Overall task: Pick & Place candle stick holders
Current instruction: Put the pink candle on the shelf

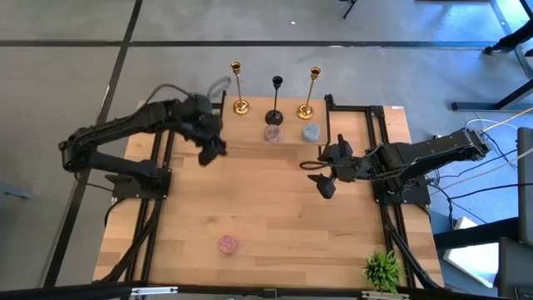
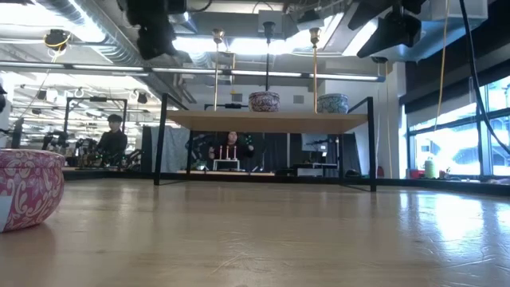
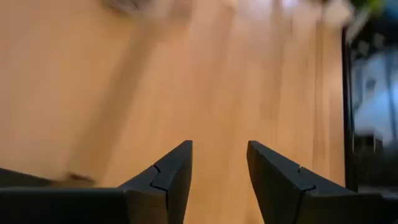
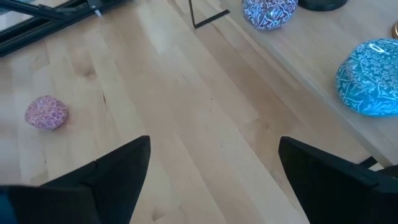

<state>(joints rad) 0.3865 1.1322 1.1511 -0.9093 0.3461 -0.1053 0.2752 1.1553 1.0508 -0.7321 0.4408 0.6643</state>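
Two gold candle sticks [image 1: 239,87] [image 1: 310,92] and a black one [image 1: 276,100] stand upright on their round bases on a raised wooden shelf [image 2: 267,120] at the table's far side. In front of them on the shelf sit a purple squat holder [image 4: 269,12] and a light blue one [image 4: 372,78]. A pink squat holder [image 1: 228,244] rests on the table top near the front. My left gripper [image 3: 219,149] hovers open over bare wood, left of the shelf's front. My right gripper [image 4: 214,149] hangs open above the table, right of centre, holding nothing.
A small green spiky plant [image 1: 382,269] stands at the near right corner. The shelf's black legs [image 2: 159,139] rise from the table. Bare wood lies between the shelf and the pink holder. People show in the room beyond the table.
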